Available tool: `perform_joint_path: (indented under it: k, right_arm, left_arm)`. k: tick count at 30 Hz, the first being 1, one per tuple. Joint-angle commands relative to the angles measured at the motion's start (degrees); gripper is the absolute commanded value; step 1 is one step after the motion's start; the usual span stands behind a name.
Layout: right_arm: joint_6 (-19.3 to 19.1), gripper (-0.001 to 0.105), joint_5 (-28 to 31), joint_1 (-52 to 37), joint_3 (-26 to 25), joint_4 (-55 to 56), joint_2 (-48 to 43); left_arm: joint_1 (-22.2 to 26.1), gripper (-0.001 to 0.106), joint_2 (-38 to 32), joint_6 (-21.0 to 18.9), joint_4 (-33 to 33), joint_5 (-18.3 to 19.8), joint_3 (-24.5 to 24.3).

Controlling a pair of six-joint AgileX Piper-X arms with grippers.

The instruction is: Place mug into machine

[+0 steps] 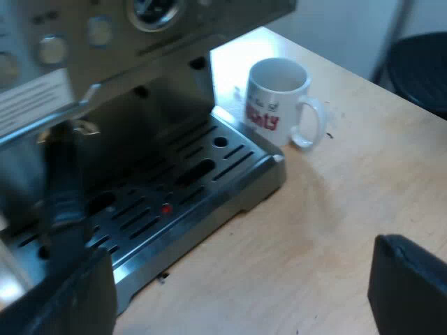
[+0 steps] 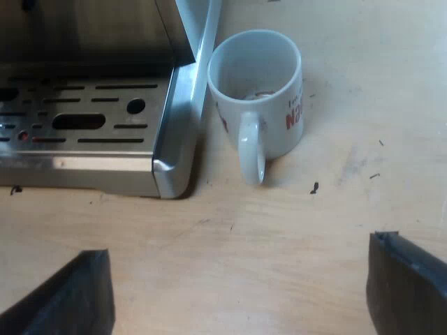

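right gripper (image 2: 237,255) wide open and empty over the pale, speckled wood table (image 2: 335,202); white mug (image 2: 283,129) sits upright ahead of it, beside the drip tray (image 2: 84,143); left gripper (image 1: 230,276) gapes empty too, dark seat (image 1: 422,66) and white wall (image 1: 335,28) beyond.

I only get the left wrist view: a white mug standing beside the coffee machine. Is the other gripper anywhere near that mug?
Observer: Yes. The right gripper is open, its black fingers spread wide above the light wooden table, with the white ceramic mug with red lettering just ahead of them.
Operator: Which way does the handle face from there?
Observer: The mug's handle points toward that gripper.
Operator: Anything inside the mug?
Observer: No liquid shows, only a faint reddish mark at the bottom.
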Motion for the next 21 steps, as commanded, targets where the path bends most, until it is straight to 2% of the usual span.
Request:
perform_joint_path:
  k: [1,9,17,21]
  right_arm:
    - [-0.79,0.102,-0.46,-0.34,-0.5,-1.7,1.2]
    - [-0.79,0.102,-0.46,-0.34,-0.5,-4.15,5.86]
    - [-0.79,0.102,-0.32,-0.34,-0.5,-4.74,8.23]
    - [-0.79,0.102,-0.32,-0.34,-0.5,-5.04,8.47]
  left_arm:
    - [-1.66,0.102,2.39,-0.14,-3.41,0.43,-0.46]
    - [-7.6,0.102,14.76,-0.14,-11.48,0.15,-0.46]
    - [-8.2,0.102,23.82,-0.14,-17.67,0.19,-0.46]
    - [-8.2,0.102,25.98,-0.34,-18.3,0.19,-0.46]
